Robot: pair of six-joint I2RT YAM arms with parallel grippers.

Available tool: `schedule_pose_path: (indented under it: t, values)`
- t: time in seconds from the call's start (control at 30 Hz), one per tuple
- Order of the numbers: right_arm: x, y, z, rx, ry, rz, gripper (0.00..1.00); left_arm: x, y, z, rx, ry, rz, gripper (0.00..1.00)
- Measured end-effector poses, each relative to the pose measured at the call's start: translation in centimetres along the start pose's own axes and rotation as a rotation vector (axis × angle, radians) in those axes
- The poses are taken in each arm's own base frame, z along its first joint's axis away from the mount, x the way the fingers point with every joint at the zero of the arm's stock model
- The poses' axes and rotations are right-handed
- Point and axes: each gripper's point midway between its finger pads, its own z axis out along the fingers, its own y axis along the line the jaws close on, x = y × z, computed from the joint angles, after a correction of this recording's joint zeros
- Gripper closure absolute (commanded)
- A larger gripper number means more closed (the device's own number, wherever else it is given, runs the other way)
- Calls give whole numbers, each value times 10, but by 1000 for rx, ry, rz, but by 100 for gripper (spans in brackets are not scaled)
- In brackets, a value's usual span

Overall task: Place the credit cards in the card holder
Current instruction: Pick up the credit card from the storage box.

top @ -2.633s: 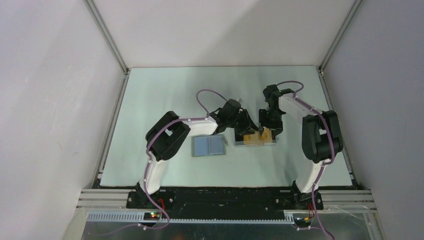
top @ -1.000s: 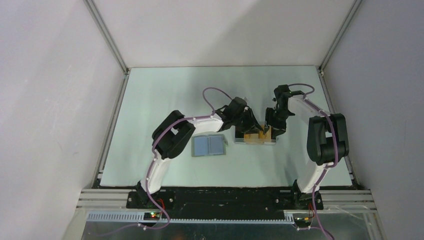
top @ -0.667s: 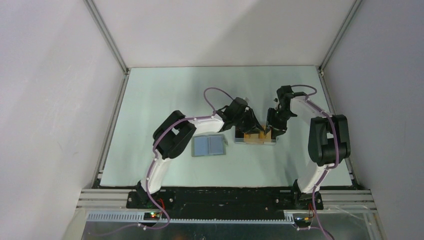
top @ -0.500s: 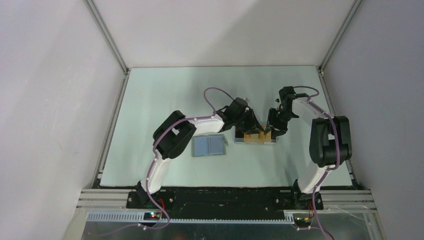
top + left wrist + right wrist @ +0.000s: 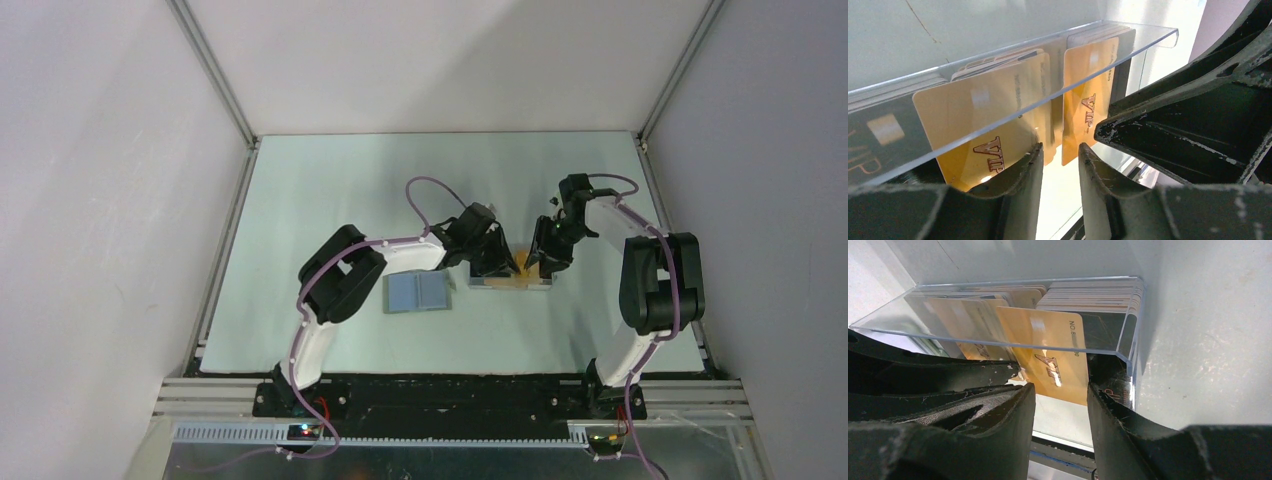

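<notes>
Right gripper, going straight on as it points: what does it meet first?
Probably the leaning gold credit card in the clear tray; the tray's near wall may come first, depth unclear.

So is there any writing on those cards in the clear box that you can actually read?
"VIP": front gold card, left wrist view.
"VIP": second gold card, sideways.
"NO.8": foremost gold card, right wrist view; further digits unreadable.
Small print along card edges: too blurred.

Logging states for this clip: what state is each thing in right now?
wallet: open, lying flat.
cards: standing in the tray, several leaning.
tray: upright, holding the cards.
left claw: open, at the tray.
right claw: open, at the tray.
</notes>
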Motion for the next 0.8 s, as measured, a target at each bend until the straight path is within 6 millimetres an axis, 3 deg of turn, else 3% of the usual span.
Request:
schedule_pose_path:
  t: [0.33, 0.43, 0.63, 0.8]
  values:
    - [-3, 3, 1, -40, -7, 4, 62, 3, -12, 9, 79, 23, -17, 69]
    - [-2, 2, 2, -51, -4, 11, 64, 3, -12, 10, 86, 18, -22, 77]
    - [-2, 3, 2, -76, 1, 16, 63, 1, -7, 10, 96, 8, -37, 98]
    - [-1, 6, 2, -100, 5, 20, 55, 0, -11, 1, 124, -12, -52, 100]
